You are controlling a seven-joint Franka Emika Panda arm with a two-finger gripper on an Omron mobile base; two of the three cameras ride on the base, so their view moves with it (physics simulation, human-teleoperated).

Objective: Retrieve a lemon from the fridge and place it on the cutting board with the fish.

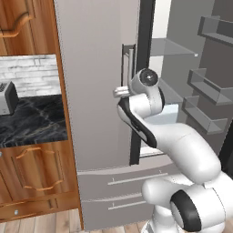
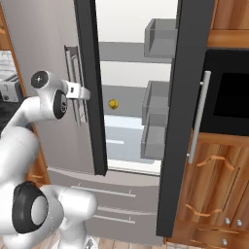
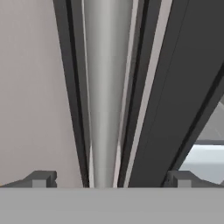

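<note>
Right now, jaws [image 3: 109, 179] spread wide astride fridge's [image 1: 98, 91] smooth vert. bar handle [image 3: 104, 96], round yellow lemon [image 2: 113, 103] inside.

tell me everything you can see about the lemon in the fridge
The lemon is a small, roundish, bright yellow fruit with a slightly darker patch on its face. In the right base view it sits alone on a pale inner shelf of the fridge, just right of the dark edge of the closed left door, in the opening left by the swung-out right door. Nothing touches it but the shelf. The open gripper is apart from it, straddling the left door's bar handle.
</note>
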